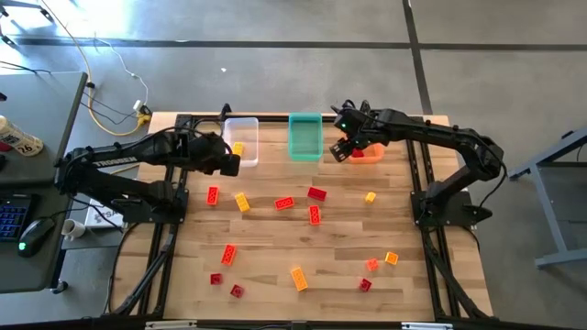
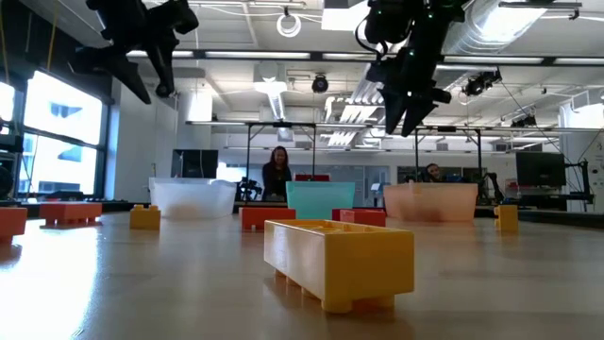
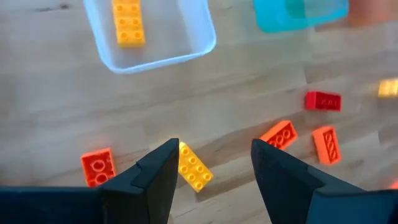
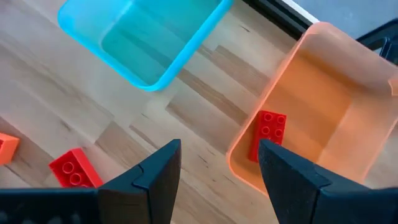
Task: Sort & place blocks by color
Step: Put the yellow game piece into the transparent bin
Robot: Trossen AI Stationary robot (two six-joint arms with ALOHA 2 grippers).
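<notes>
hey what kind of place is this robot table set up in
Probably a robotics lab or open workshop. The low view shows exposed ceiling ducting, other metal-framed rigs and a person seated behind the table; the high view shows a desk with a keyboard beside it.

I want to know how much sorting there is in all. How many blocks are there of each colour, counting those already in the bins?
Red blocks: 5
Orange blocks: 5
Yellow blocks: 5
Total: 15, as best the high view shows; a few orange and yellow ones look close in shade.
</notes>
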